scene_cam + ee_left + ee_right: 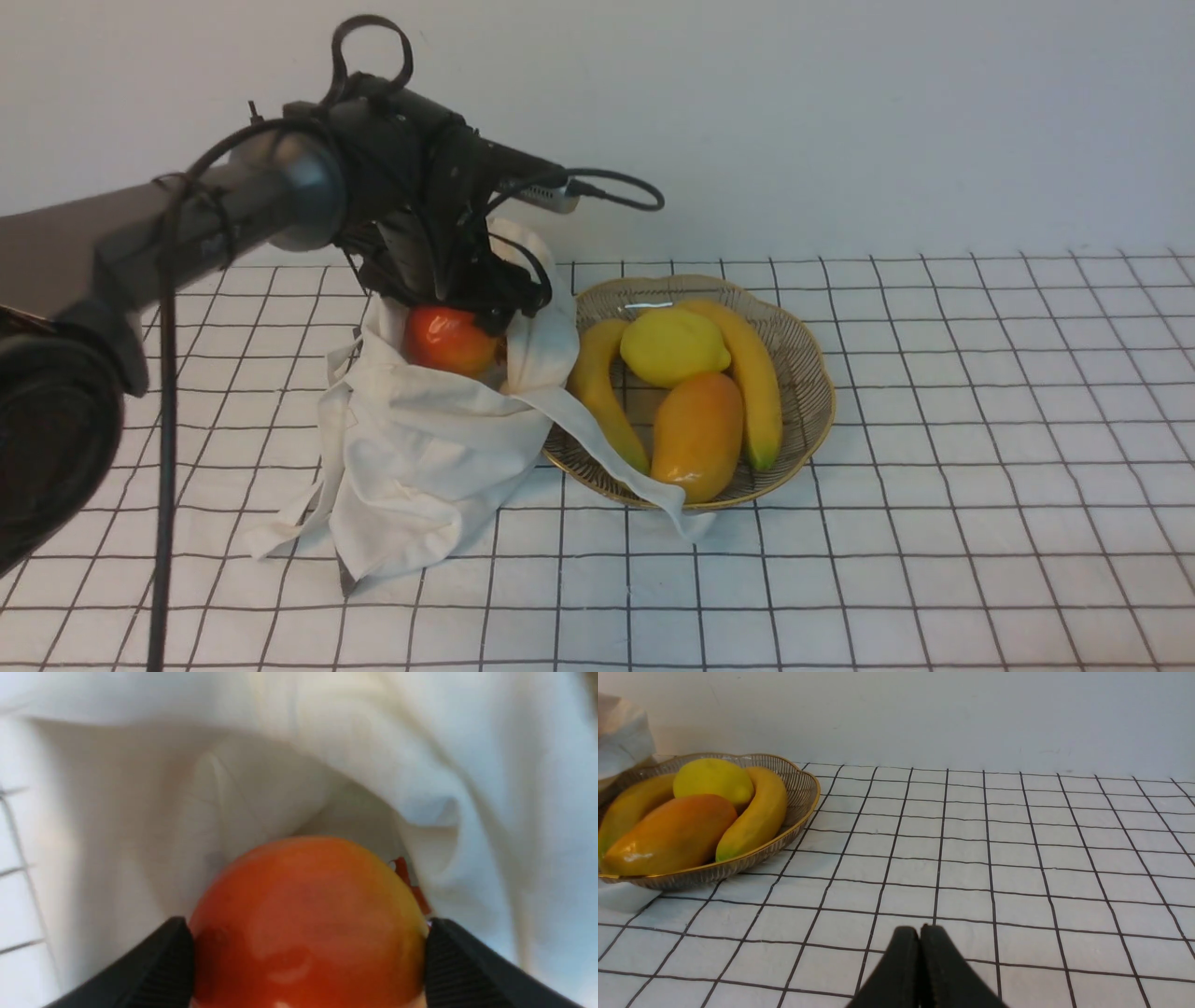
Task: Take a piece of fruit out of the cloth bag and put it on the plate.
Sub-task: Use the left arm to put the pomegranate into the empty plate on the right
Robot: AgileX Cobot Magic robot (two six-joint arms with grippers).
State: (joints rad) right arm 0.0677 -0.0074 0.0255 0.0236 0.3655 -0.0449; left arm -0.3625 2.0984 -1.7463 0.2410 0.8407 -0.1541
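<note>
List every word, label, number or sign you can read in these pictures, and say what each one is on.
None can be read.
The cloth bag, the red fruit and the plate show no print.
A small red mark beside the red fruit, in the left wrist view, is too blurred to tell whether it is lettering.

The left end effector's (308, 933) black ribbed fingers (163, 966) press both sides of a glossy round red-orange fruit (308, 905) above the creased white cloth bag (261, 774).
</note>
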